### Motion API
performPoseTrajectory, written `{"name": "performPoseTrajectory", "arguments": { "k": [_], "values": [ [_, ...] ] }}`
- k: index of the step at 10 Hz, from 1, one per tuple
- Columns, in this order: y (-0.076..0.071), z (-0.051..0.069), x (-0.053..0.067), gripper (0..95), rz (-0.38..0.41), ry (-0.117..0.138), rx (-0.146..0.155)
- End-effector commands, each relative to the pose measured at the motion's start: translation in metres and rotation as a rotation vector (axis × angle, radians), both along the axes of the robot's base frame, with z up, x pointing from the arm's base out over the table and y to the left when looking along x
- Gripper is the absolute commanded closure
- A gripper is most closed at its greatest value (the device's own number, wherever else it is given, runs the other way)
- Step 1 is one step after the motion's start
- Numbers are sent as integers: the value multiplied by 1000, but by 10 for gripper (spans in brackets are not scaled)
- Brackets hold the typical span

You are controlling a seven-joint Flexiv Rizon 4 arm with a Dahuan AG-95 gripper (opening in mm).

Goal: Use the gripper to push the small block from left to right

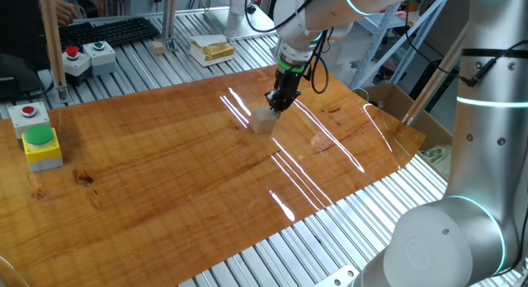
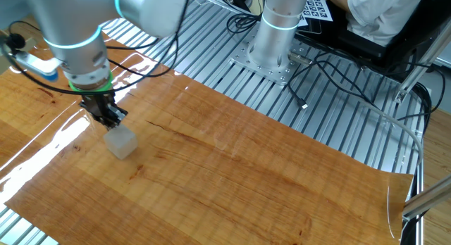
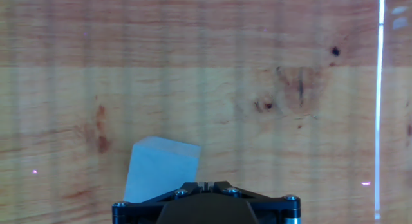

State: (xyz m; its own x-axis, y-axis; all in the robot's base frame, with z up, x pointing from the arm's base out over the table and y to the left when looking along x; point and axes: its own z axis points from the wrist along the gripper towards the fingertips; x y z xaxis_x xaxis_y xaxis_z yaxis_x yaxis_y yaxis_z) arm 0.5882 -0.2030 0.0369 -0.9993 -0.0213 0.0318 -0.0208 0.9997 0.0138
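The small block [image 1: 262,120] is a pale beige-grey cube on the wooden tabletop [image 1: 165,180]. It also shows in the other fixed view [image 2: 121,141] and in the hand view [image 3: 159,168], where it sits low and left of centre. My gripper [image 1: 275,105] is a narrow black tip with a green ring above. Its fingers are shut together with nothing between them. The tip stands right beside the block's upper edge, touching or nearly touching it; in the other fixed view the gripper [image 2: 113,119] is just above and behind the block.
A yellow and grey button box [image 1: 37,140] stands at the left edge. Two more button boxes [image 1: 87,58], a keyboard [image 1: 115,29], a tiny tan block [image 1: 157,47] and a white box with yellowish contents [image 1: 211,49] lie behind the board. A clear plastic sheet [image 1: 388,126] curls at the right edge.
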Motion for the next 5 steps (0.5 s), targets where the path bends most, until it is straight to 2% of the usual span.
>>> {"name": "performPoseTrajectory", "arguments": {
  "k": [1,5],
  "values": [
    [16,-4,0,950,-28,-1,2],
    [49,-5,-2,950,-71,-12,4]
  ]
}}
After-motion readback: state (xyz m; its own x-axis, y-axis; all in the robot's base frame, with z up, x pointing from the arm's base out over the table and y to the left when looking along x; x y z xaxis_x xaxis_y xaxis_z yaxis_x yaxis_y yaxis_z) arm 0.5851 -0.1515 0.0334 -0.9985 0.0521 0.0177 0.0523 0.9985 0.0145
